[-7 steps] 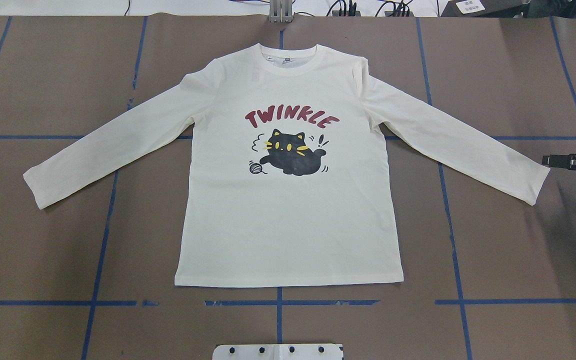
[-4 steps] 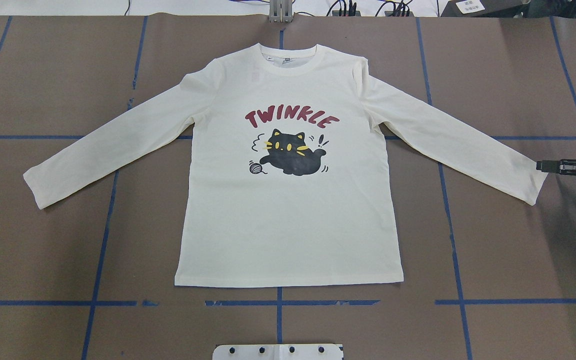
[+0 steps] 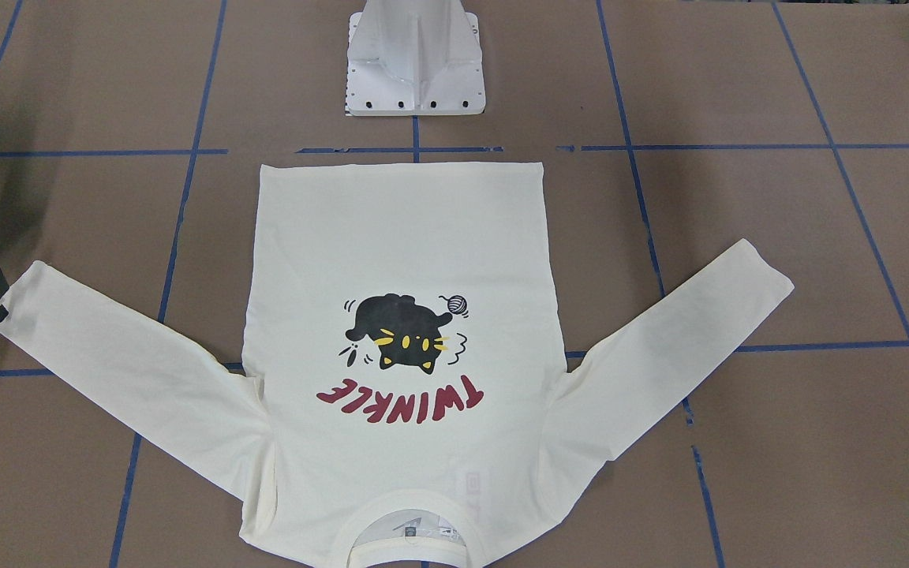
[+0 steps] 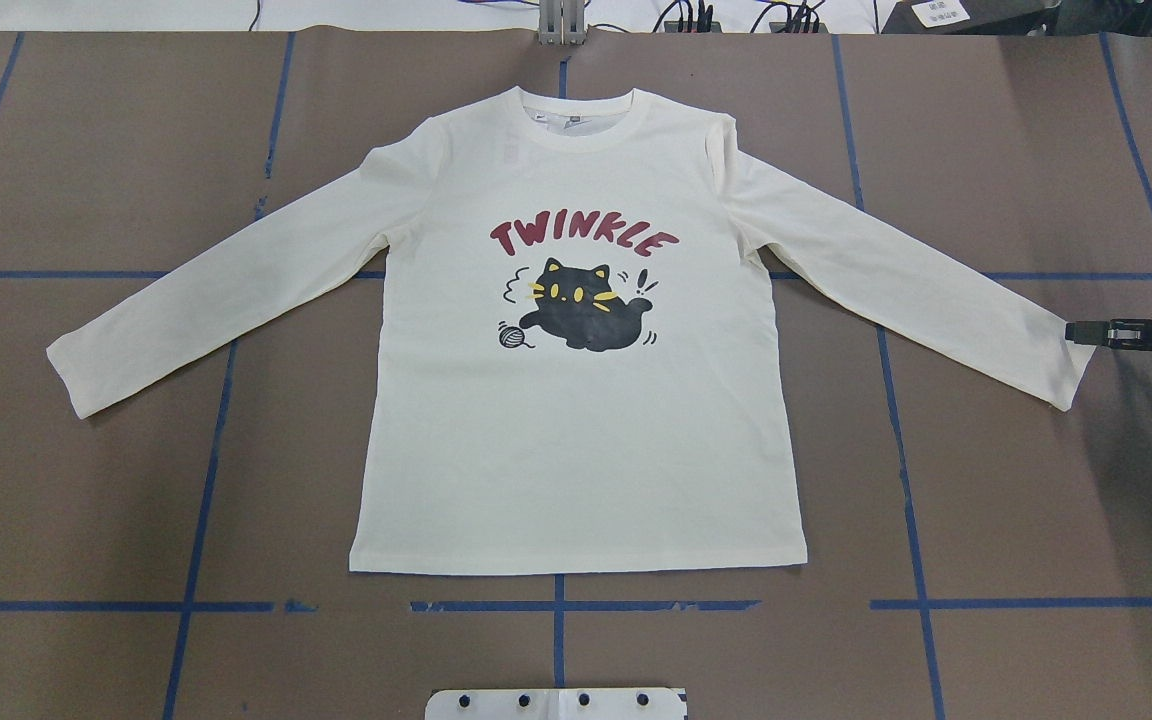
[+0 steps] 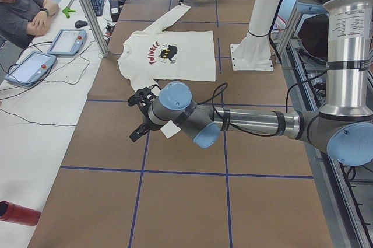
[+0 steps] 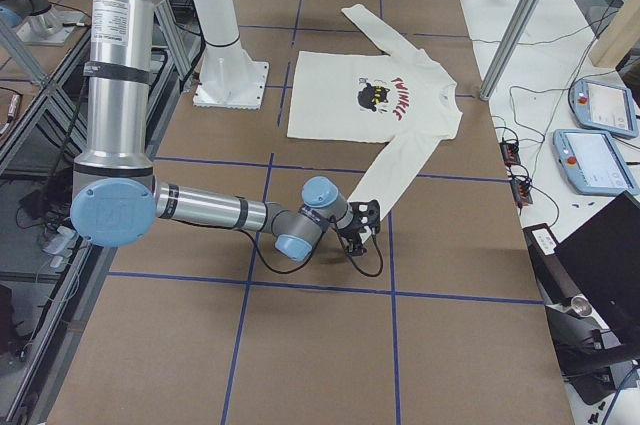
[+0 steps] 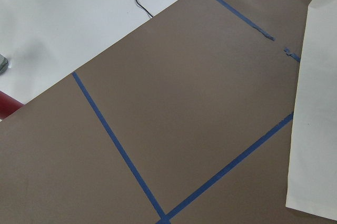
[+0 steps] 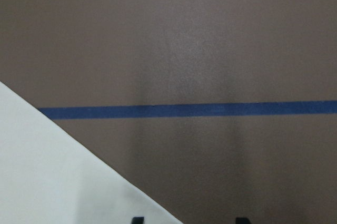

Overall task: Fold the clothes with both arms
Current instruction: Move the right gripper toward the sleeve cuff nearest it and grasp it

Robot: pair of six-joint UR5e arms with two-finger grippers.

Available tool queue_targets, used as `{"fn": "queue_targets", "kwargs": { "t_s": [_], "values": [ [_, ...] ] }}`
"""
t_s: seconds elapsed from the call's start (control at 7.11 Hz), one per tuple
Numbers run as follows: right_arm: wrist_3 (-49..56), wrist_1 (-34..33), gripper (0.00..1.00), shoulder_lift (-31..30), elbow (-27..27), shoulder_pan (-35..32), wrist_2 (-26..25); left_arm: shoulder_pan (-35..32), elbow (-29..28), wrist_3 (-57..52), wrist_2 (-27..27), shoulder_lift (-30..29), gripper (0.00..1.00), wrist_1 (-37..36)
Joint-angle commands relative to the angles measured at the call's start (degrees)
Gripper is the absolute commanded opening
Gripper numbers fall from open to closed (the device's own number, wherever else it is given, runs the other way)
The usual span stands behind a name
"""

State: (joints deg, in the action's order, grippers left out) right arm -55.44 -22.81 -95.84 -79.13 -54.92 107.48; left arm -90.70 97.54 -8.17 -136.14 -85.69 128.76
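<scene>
The cream long-sleeved shirt (image 4: 576, 430) lies flat on the brown table with its cat graphic and red "TWINKLE" lettering up and both sleeves spread outward. My right gripper (image 4: 1076, 332) is low at the right sleeve's cuff (image 4: 1064, 368), its tips at the cuff's edge. In the right wrist view two dark fingertips (image 8: 138, 219) stand apart at the bottom edge, with the sleeve (image 8: 52, 182) reaching between them, so it is open. My left gripper (image 5: 140, 116) shows only in the exterior left view, beside the left cuff (image 5: 170, 129). It is open.
The white pedestal base (image 3: 415, 63) stands just past the shirt's hem. Blue tape lines (image 4: 916, 604) grid the brown table. A seated person (image 5: 23, 9) and two tablets (image 5: 67, 41) are at a side desk. A red bottle (image 5: 17, 213) lies off the table's edge.
My right gripper has come down a little at the right cuff. The shirt has not moved.
</scene>
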Motion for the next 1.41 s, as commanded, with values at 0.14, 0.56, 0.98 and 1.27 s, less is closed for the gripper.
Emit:
{"fn": "queue_targets", "kwargs": {
  "t_s": [0.14, 0.56, 0.98, 1.27],
  "values": [
    [-0.4, 1.7, 0.42, 0.0, -0.1, 0.1, 0.4, 0.0, -0.1, 0.0, 0.0, 0.0, 1.0, 0.0],
    [-0.4, 1.7, 0.12, 0.0, -0.4, 0.1, 0.4, 0.0, -0.1, 0.0, 0.0, 0.0, 1.0, 0.0],
    [-0.5, -0.5, 0.0, 0.6, -4.5, 0.0, 2.9, 0.0, -0.1, 0.0, 0.0, 0.0, 1.0, 0.0],
    [-0.6, -18.1, 0.0, 4.0, -15.1, -1.2, 3.2, 0.0, -0.1, 0.0, 0.0, 0.0, 1.0, 0.0]
  ]
}}
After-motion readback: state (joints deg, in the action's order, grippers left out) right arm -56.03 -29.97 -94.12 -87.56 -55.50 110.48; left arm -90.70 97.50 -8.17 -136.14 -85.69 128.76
